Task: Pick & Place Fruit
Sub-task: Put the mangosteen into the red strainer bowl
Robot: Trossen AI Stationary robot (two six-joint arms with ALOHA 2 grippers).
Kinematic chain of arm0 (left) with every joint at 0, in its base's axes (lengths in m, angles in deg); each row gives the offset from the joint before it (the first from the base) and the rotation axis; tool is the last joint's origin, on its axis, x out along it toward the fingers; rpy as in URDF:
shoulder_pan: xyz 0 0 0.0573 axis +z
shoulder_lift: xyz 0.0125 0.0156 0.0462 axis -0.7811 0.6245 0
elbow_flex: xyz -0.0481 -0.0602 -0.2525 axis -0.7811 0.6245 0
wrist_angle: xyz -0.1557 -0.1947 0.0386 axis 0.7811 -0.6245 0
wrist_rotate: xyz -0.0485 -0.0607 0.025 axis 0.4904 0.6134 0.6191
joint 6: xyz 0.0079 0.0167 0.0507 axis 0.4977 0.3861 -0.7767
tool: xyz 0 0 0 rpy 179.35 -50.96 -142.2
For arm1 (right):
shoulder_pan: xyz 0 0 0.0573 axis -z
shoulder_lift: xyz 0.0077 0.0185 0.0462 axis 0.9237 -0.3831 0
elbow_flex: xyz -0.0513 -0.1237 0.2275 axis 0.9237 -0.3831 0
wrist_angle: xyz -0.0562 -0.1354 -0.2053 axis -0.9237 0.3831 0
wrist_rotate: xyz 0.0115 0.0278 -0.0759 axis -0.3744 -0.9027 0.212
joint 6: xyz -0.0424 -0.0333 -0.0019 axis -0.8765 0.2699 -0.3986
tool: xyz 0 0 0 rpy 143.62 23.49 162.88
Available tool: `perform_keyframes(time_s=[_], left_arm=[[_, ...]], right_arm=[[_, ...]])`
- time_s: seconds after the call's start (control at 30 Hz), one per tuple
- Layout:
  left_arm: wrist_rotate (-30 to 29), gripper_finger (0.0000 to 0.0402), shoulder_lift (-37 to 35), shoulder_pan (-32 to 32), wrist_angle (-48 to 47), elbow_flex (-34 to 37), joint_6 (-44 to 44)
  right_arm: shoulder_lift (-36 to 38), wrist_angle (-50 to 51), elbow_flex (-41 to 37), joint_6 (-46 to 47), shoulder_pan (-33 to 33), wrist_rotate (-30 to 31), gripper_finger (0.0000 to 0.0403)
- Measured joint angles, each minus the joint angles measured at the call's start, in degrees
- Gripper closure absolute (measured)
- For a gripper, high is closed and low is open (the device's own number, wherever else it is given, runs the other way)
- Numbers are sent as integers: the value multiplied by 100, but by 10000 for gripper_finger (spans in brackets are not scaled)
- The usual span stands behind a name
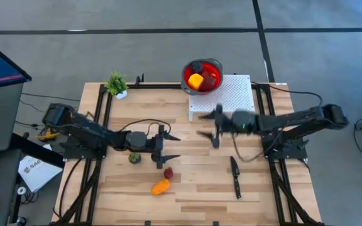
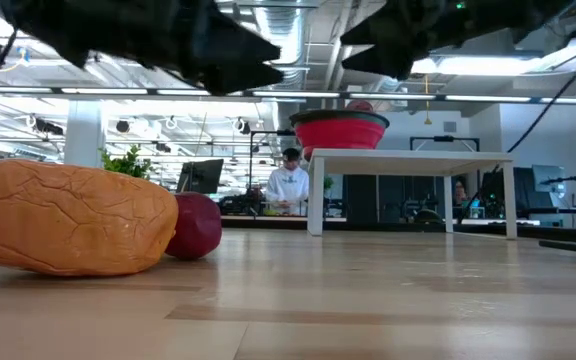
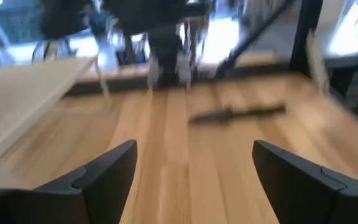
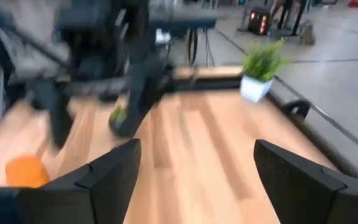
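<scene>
Three fruit pieces lie on the wooden table: an orange one (image 1: 161, 186) (image 2: 68, 218) (image 4: 27, 171), a dark red one (image 1: 168, 172) (image 2: 196, 225) touching it, and a green one (image 1: 134, 157) (image 4: 118, 115). A yellow piece (image 1: 195, 81) and dark red ones sit in the red bowl (image 1: 213, 66) (image 2: 340, 128). My left gripper (image 1: 173, 147) (image 3: 194, 180) hovers open above the table, just beyond the dark red piece. My right gripper (image 1: 207, 124) (image 4: 194, 174) hangs open near the table's middle, facing the left arm.
The red bowl stands on a white perforated stand (image 1: 231, 97) (image 2: 408, 158) at the far edge. A black-handled knife (image 1: 235, 177) (image 3: 238, 114) lies on the right half of the table. A small potted plant (image 1: 116, 83) (image 4: 263, 68) stands at the far left corner.
</scene>
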Motion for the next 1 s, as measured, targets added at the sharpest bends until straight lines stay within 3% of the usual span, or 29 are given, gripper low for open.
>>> perform_keyframes(time_s=[0.17, 0.3, 0.4, 0.57, 0.83, 1.0], left_arm=[[-958, 104, -1274, -710, -2303, -52, 214], [-1463, 105, -2141, -1403, -4208, -56, 1247], [-1549, 105, -2554, -1822, -5563, -51, 2705], [-1562, 105, -2659, -2261, -7169, -37, 4741], [-1605, 105, -2342, -2293, -7176, 881, 6406], [-1577, 105, -2171, -2293, -6296, 1406, 6901]], right_arm=[[-659, -327, -28, -252, -1033, 1402, 97], [-1113, -819, -22, -549, -1350, 2241, 97], [-1319, -1107, -22, -650, -1341, 2430, 97], [-1465, -1319, -21, -644, -1210, 2389, 97], [-1415, -1323, -20, -635, -1116, 2375, 97], [-1409, -1340, -20, -631, -1119, 2370, 97]])
